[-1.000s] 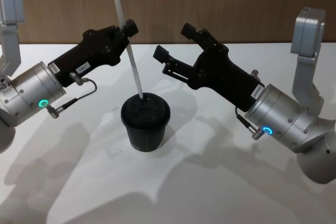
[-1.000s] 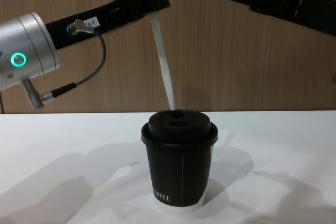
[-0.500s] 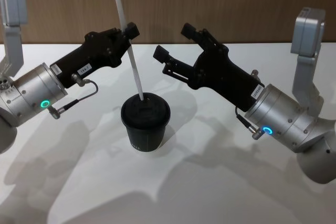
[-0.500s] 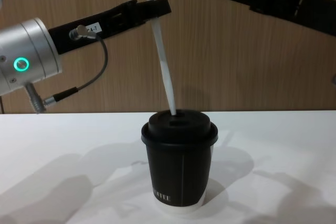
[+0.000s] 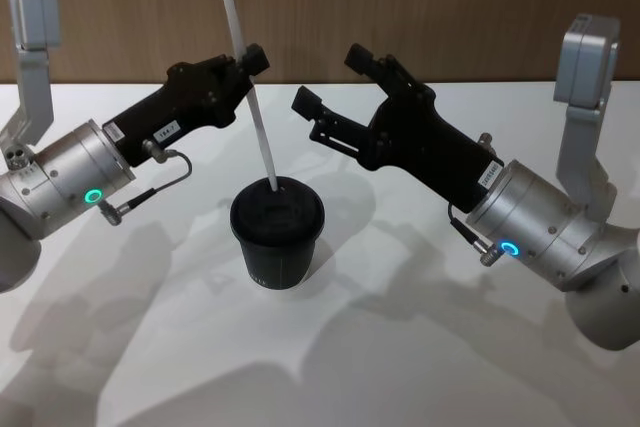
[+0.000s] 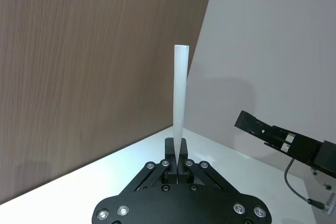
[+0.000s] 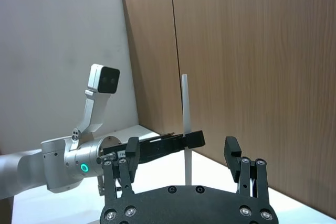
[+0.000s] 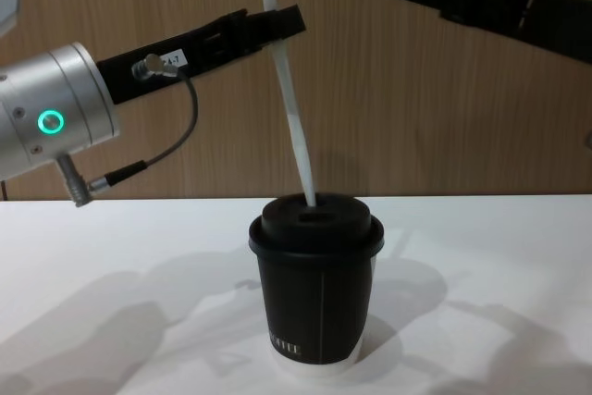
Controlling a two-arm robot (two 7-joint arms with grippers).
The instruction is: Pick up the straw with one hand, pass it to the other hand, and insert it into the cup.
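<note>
With the left gripper (image 5: 248, 55) clamped on the straw (image 5: 254, 117) abt mid-length, the insertion step looks underway: the straw's lower tip sits at the lid opening of the cup (image 5: 277, 234), below and just fwd of those fingers. Next move prob. calls for a straight push down, then release. The right gripper (image 5: 328, 75) hangs wide open and empty beside it; can't tell how deep the tip is, as the lid hides it.

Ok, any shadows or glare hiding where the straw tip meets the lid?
Head view: soft overlapping shadows lie on the table around the cup, none over the straw tip. Chest view: tip reads clean against the wood wall, just at the lid opening; left pincer shut on the straw. No glare on the lid in either view.
</note>
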